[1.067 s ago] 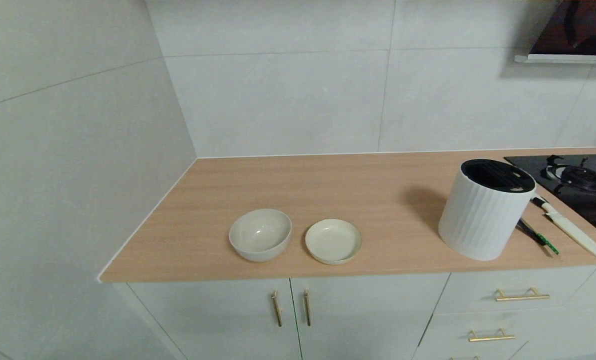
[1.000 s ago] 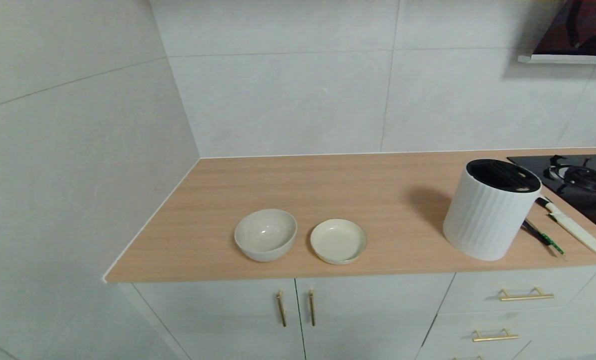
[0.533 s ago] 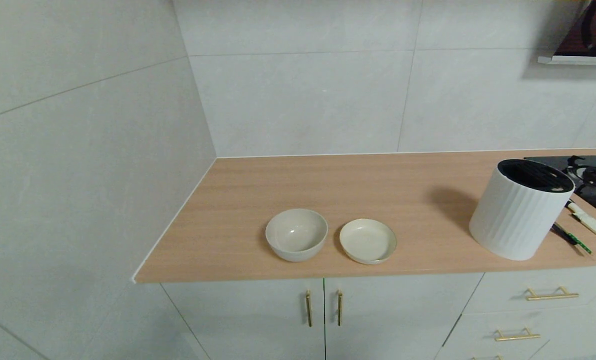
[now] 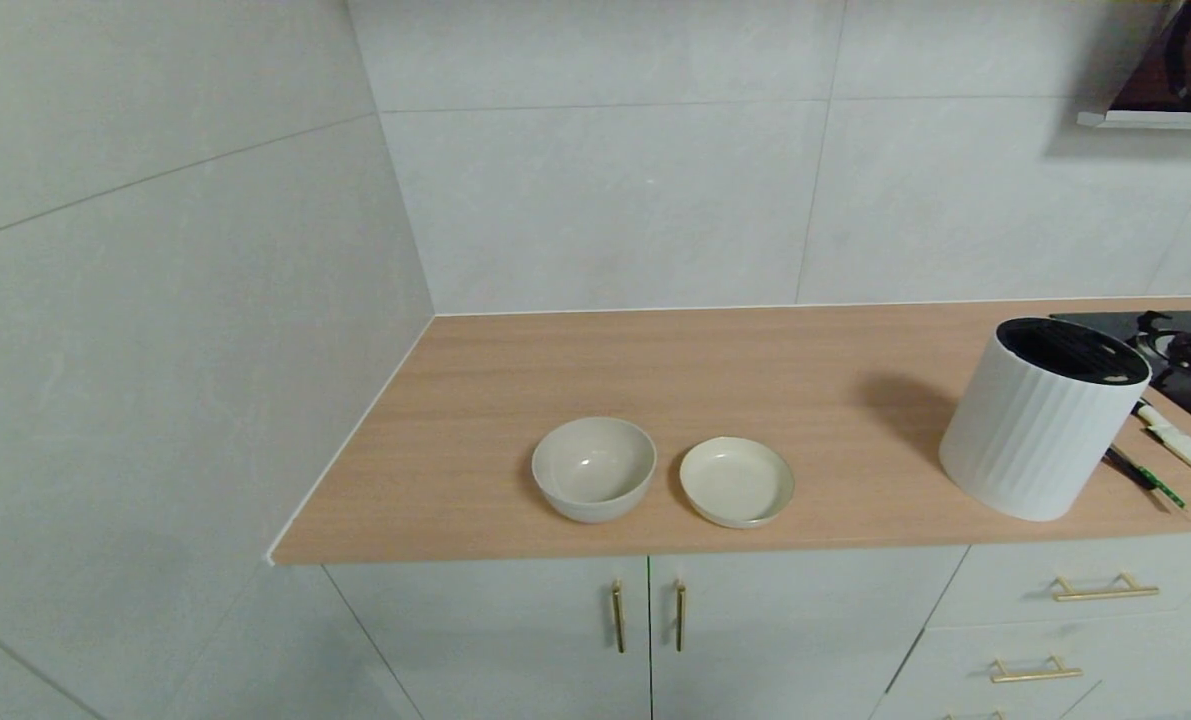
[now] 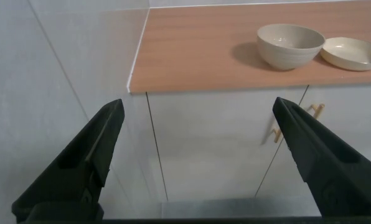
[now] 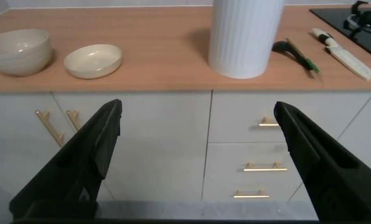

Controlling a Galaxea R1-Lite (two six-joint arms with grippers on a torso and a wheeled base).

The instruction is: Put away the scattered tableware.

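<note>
Head view, clock directions taken with 12 o'clock toward the back wall and 3 o'clock toward the robot's right

- Wooden countertop (image 4: 655, 370) runs from the tiled corner at 9 o'clock out toward 3 o'clock
- Bowl (image 4: 593, 468): pale, deep, upright, near the counter's 6 o'clock edge, above the pair of cabinet doors (image 4: 515, 640) with brass handles
- Shallow dish (image 4: 737, 481): cream, upright, at 3 o'clock of the bowl, just beside it with a narrow gap, not touching
- White ribbed holder (image 4: 1043, 432): round, dark slotted top, at 3 o'clock of the dish and well apart from it
- Thin dark utensil with a green band (image 4: 1145, 478): lies flat at 3 o'clock of the holder, one end hidden behind its wall; kind cannot be told
- Knife (image 4: 1190, 450): white blade, lies flat just past the utensil at 3 o'clock, roughly parallel to it
- Gas hob (image 4: 1190, 365): black, at 1 o'clock of the holder
- Drawers (image 4: 1095, 590) with brass pulls sit under the holder

Left wrist view: left gripper (image 5: 198, 168) has its claw spread wide, nothing between the fingers; it hangs lower than the counter, facing the cabinet front near the counter's corner end

Right wrist view: right gripper (image 6: 198, 168) likewise spread wide and holding nothing, lower than the counter, facing the cabinet and drawer fronts
</note>
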